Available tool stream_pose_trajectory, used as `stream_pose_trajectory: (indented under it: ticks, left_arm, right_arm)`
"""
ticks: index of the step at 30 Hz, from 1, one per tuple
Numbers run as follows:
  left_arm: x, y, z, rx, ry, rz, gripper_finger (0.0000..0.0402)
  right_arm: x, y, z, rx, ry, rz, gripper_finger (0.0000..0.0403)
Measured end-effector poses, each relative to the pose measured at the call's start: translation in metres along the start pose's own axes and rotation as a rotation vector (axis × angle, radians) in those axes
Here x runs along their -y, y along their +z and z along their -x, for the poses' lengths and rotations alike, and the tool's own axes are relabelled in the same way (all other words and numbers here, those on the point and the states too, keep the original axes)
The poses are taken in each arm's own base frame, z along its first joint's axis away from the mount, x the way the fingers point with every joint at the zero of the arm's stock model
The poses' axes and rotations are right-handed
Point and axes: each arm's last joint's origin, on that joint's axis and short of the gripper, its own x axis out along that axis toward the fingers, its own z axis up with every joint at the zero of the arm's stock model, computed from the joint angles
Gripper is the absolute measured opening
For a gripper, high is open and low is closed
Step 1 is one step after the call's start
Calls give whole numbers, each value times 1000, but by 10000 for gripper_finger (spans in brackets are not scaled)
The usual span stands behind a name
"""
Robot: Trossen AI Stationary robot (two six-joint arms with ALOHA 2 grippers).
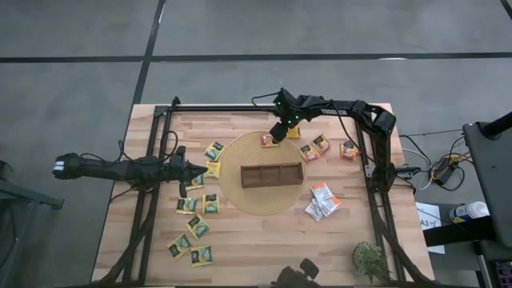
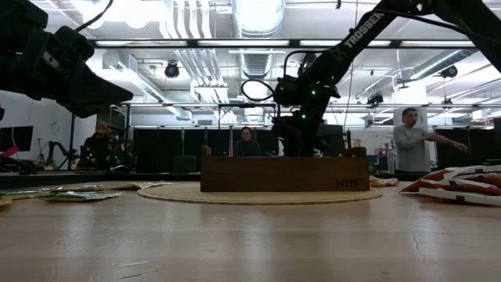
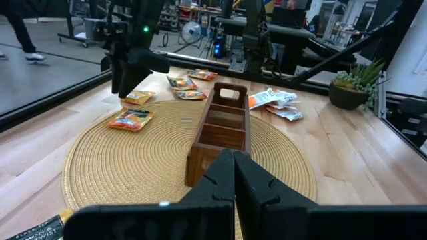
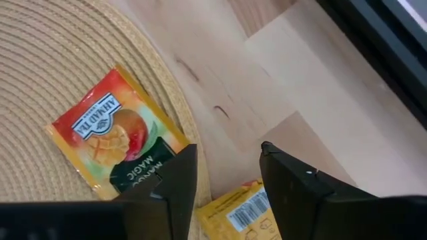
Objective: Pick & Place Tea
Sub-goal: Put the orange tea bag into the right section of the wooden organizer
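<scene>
Tea packets lie flat on the table: yellow-green ones (image 1: 196,226) at the left, orange ones (image 1: 320,146) at the right, white ones (image 1: 323,200) near the right. My right gripper (image 4: 227,167) is open at the far edge of the round woven mat (image 1: 240,200), pointing steeply down. A yellow packet (image 4: 233,210) on the bare wood shows between its fingers, and an orange mango packet (image 4: 113,143) lies beside them on the mat. Nothing is between the fingers. My left gripper (image 3: 233,167) is shut and empty, left of the mat and pointing at the wooden tray (image 1: 272,174).
The three-compartment tray (image 3: 220,127) stands in the middle of the mat. A small potted plant (image 1: 370,258) sits at the near right corner. Dark frame rails (image 1: 370,160) run along the table's sides and far edge. People stand in the room beyond the table.
</scene>
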Motion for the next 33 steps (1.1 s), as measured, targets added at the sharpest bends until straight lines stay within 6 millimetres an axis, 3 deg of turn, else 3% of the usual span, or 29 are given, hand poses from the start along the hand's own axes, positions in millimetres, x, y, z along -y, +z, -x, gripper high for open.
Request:
stream_pose_trajectory:
  ticks: [17, 33]
  left_arm:
    - [0, 0, 0, 0, 0, 0, 0]
    - [0, 0, 0, 1, 0, 0, 0]
  right_arm:
    - [-12, 0, -3, 5, 53, 13, 105]
    - [-11, -9, -8, -27, 53, 14, 99]
